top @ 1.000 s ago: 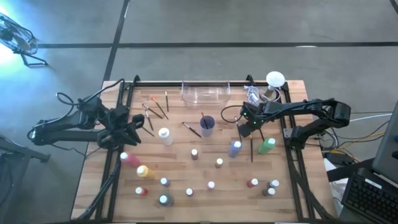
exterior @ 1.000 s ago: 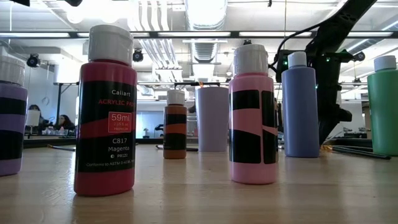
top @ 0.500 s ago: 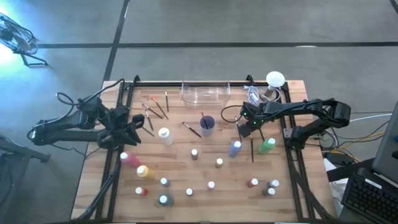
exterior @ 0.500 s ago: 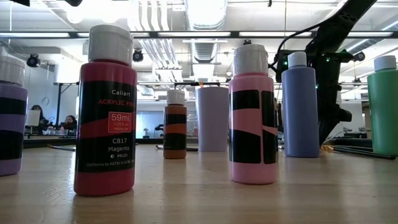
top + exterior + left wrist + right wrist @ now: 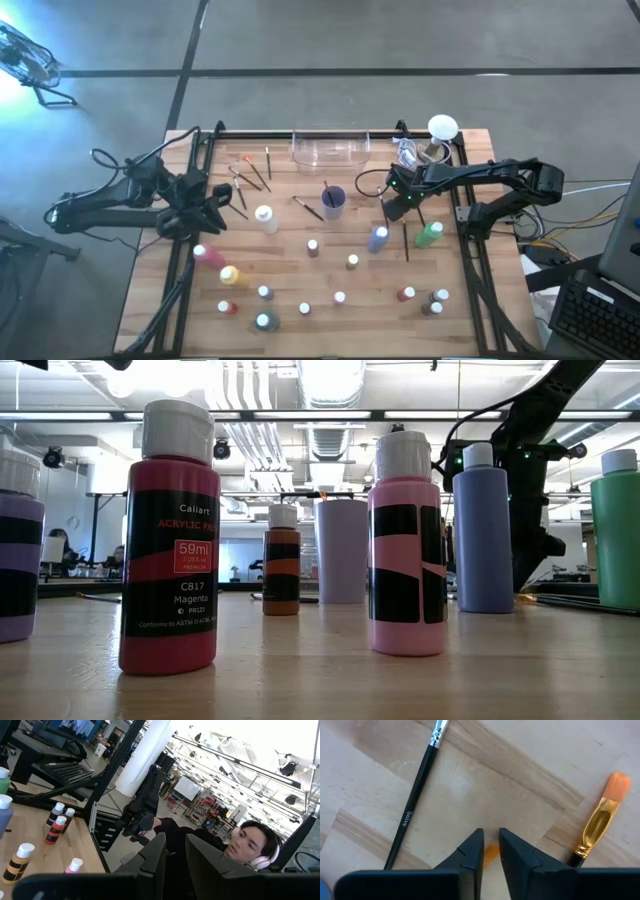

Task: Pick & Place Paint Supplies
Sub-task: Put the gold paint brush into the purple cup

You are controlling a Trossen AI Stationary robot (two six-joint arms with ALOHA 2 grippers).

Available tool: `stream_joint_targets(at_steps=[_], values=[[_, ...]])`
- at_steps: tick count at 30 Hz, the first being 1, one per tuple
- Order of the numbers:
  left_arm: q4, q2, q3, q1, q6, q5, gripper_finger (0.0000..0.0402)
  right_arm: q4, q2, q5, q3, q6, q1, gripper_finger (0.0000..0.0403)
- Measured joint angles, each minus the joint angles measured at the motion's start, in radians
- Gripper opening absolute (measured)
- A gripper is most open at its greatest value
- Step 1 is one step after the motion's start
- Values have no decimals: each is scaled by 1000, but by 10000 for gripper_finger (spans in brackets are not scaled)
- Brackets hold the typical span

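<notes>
Paintbrush tip between right hand fingers

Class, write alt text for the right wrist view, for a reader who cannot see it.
The right pincer points down at a wooden table, its dark fingers a narrow gap apart with something orange showing between the tips. A black-handled paintbrush lies on one side of it, and a brush with a gold ferrule and orange bristles on the other.
</notes>
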Motion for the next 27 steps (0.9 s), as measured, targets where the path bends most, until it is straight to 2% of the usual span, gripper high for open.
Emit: stream_joint_targets(at_steps=[6, 13, 27], values=[[0, 0, 0, 0, 0, 0, 81, -6, -1, -32, 0, 3, 0, 95], [0, 0, 0, 0, 0, 0, 81, -38, -1, -37, 1, 3, 0, 107], [0, 0, 0, 0, 0, 0, 81, -55, -1, -19, 4, -15, 0, 56]])
